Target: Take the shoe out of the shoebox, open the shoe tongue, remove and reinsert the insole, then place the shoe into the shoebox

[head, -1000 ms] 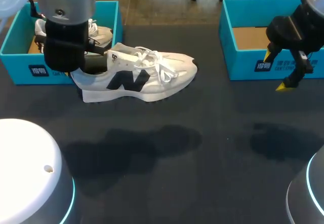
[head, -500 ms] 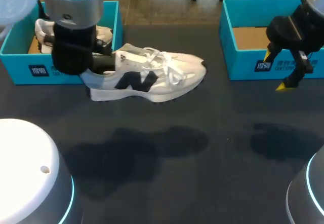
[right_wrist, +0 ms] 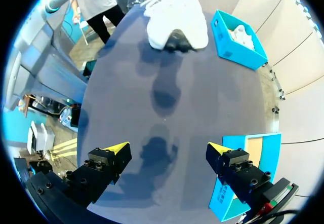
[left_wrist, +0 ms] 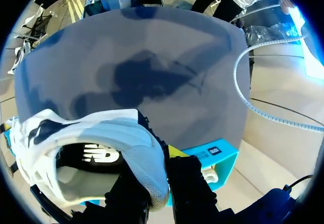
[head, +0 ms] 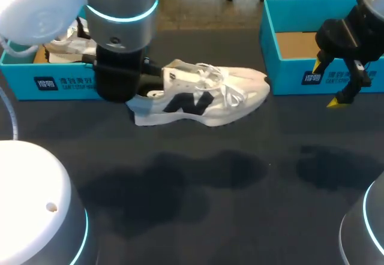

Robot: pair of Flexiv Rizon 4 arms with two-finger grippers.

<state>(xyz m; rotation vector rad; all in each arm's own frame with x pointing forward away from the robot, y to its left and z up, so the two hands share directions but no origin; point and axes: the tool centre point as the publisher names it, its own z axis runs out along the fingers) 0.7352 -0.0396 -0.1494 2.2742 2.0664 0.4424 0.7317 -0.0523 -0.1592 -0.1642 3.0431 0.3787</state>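
A white shoe with a black letter on its side hangs above the dark table, toe pointing right. My left gripper is shut on its heel, mostly hidden under the wrist. In the left wrist view the heel collar of the shoe sits pinched between the fingers of the gripper. The left shoebox holds a second white shoe. My right gripper hangs open in front of the right shoebox, whose cardboard bottom shows. From the right wrist, the gripper is open and the shoe lies far ahead.
The table is dark cloth with shadows of the shoe and arms on it. Both blue boxes stand along the far edge, the left box far to the left of the right gripper and the right box beside it.
My left arm has carried the shoe to the right, away from the left shoebox and toward the table's middle. The right arm has kept still.
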